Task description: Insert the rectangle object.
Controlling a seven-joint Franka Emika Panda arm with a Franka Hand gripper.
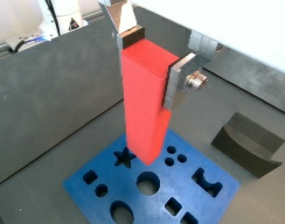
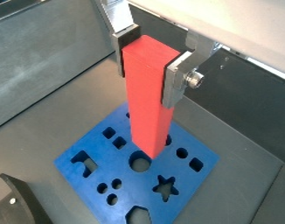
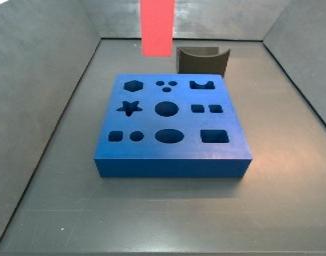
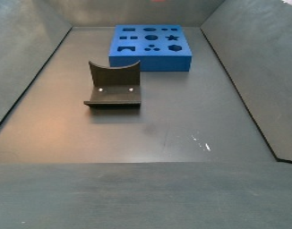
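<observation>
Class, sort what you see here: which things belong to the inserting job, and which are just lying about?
Part of the job:
- red rectangle object, held upright
- gripper, above the block, shut on the bar
- blue block with shaped holes

Lying about:
- dark grey curved piece, on the floor apart from the block

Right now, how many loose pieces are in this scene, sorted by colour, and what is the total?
Red: 1, the rectangle object, held upright between the fingers of the gripper above the blue block.
Blue: 1, the blue block with shaped holes, on the floor.
Dark grey: 1, the curved piece, on the floor apart from the block.
Total: 3
</observation>
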